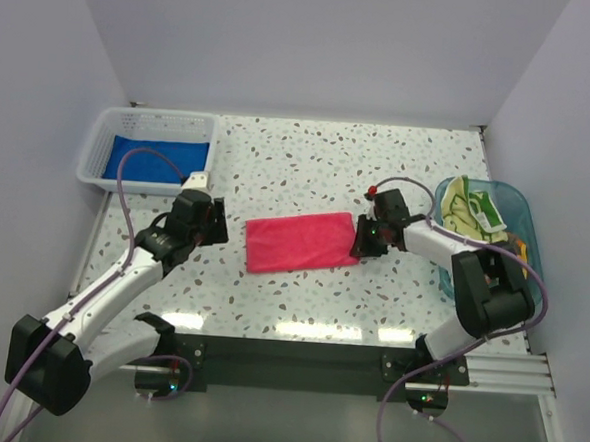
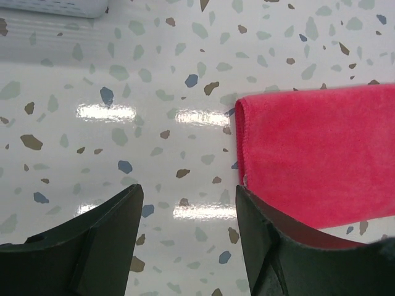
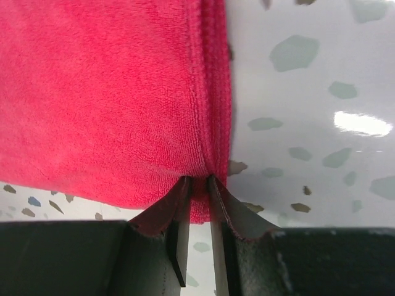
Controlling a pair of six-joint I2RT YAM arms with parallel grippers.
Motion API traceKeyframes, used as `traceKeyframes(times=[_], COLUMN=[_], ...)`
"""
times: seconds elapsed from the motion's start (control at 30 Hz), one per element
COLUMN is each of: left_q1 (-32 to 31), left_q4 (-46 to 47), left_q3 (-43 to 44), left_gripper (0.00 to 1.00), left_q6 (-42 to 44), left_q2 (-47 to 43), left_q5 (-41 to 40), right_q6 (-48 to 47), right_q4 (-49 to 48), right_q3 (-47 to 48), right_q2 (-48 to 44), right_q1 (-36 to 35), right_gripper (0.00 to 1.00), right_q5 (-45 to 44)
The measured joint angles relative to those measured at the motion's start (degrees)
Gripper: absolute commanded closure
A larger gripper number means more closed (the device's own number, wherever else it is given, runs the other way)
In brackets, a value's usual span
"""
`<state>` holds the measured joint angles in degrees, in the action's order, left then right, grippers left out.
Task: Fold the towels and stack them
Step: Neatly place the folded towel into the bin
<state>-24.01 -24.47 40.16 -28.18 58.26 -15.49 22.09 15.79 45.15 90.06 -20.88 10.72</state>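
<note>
The left arm [image 1: 100, 299] stretches up and right from its base. The left end effector [image 2: 188, 197] points down, jaws spread wide with nothing between them. The right arm [image 1: 472, 282] folds at the elbow and reaches leftward, and the right end effector [image 3: 199, 185] has its jaws pinched on the pink towel [image 3: 111, 92] edge.

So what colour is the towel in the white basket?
That towel is plain blue, seen best from the top camera.

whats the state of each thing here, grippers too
pink towel: folded, flat on the table, one edge pinched
blue towel: lying in the white basket
green and yellow towel: bunched in the blue tub
left gripper: open, empty, near the pink towel's other edge
right gripper: shut on the pink towel
</note>
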Motion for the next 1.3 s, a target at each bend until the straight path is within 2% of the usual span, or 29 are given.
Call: traceKeyframes(times=[0.1, 0.2, 0.37, 0.47, 0.6, 0.73, 0.87, 1.03, 1.3], left_q1=[0.0, 0.0, 0.0, 0.0, 0.8, 4.3, 9.6, 13.8, 14.0], left_q4=[-0.2, -0.3, -0.6, -0.4, -0.5, -0.5, -0.4, -0.4, -0.5], left_q3=[-0.9, -1.3, -1.4, -1.5, -1.5, -1.5, -1.5, -1.5, -1.6], left_gripper=[0.31, 0.22, 0.08, 0.00, 0.00, 0.00, 0.00, 0.00, 0.00], left_q6=[0.5, 1.0, 2.0, 2.4, 2.4, 2.4, 2.3, 2.2, 2.2], left_q2=[-0.8, -1.2, -2.2, -2.6, -1.4, 0.0, 0.7, 0.7, 0.7], left_q5=[-0.3, -0.5, -0.9, -1.2, -1.2, -0.7, 0.9, 2.4, 3.1], right_q6=[-0.6, -2.4, -6.7, -9.1, -10.5, -10.6, -10.6, -10.6, -10.4], right_q4=[2.8, 7.0, 12.5, 14.6, 14.3, 14.1, 14.3, 14.6, 16.8], right_q3=[3.7, 7.4, 13.7, 17.6, 21.5, 23.3, 27.0, 32.2, 37.3], right_q2=[2.3, 3.0, 1.1, -1.1, -1.6, 0.8, 8.1, 16.8, 21.4], right_q1=[2.2, 3.4, 2.7, -3.9, -16.3, -27.4, -33.6, -38.0, -40.2], right_gripper=[0.74, 0.70, 0.48, 0.40, 0.30, 0.29, 0.29, 0.31, 0.31], right_q5=[-1.8, -6.1, -11.2, -13.7, -14.3, -14.6, -16.2, -19.3, -24.2])
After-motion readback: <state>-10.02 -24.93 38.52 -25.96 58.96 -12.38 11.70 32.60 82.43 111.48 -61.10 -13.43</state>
